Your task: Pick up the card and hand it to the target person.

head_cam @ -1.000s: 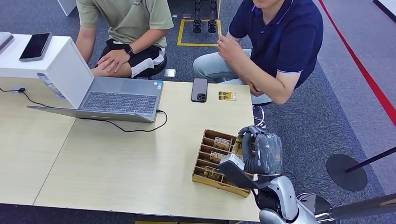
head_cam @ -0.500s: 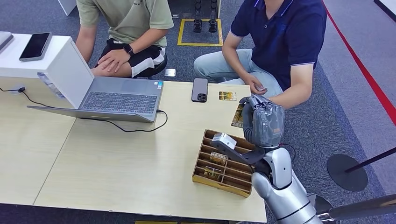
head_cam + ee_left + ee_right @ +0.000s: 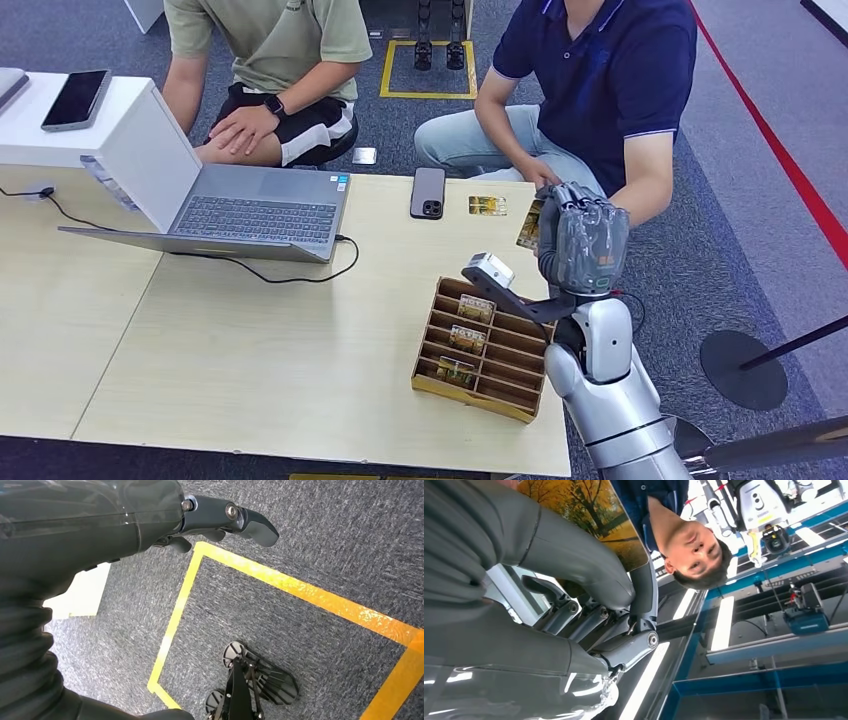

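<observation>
Right robot hand (image 3: 583, 245) pinches the card (image 3: 529, 226) upright off the bench's far right corner, the person's hand (image 3: 541, 175) just beyond.

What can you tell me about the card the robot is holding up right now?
The card is a small flat rectangle printed with an autumn scene: yellow-orange trees over darker ground, as the right wrist view shows it. It looks thin and stiff. The right hand pinches it with the thumb across its printed face, holding it up off the table, beyond the wooden organizer, close to the person in the navy shirt.
</observation>
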You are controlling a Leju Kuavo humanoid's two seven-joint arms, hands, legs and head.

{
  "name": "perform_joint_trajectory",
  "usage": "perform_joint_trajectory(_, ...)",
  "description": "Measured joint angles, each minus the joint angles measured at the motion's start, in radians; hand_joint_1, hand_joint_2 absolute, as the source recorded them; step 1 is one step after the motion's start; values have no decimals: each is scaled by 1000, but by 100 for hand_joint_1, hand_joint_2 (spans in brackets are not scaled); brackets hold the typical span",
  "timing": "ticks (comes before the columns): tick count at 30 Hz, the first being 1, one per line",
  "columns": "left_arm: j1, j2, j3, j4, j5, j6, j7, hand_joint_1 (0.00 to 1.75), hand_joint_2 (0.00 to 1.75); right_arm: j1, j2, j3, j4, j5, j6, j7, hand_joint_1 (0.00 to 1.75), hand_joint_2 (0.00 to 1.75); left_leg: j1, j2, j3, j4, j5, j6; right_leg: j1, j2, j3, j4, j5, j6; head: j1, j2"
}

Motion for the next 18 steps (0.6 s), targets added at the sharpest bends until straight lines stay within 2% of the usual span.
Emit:
perform_joint_trajectory(2,0,0,-5,0,-5,0,4,0,175,0,2,-5,4,-1,0,2,0,175,0,0,0,0,0,0,0,0,0,0,0,0,0,0)
perform_joint_trajectory(6,0,0,-14,0,-11,7,-2,0,0,0,3,-11,9,-9,0,0,0,175,0,0,0,0,0,0,0,0,0,0,0,0,0,0)
perform_joint_trajectory(13,0,0,-15,0,3,6,-13,0,0,1,10,-24,15,-36,0,-15,0,175,0,0,0,0,0,0,0,0,0,0,0,0,0,0)
perform_joint_trajectory(18,0,0,-15,0,10,7,-4,0,0,11,25,-43,17,-162,0,-75,0,175,0,0,0,0,0,0,0,0,0,0,0,0,0,0)
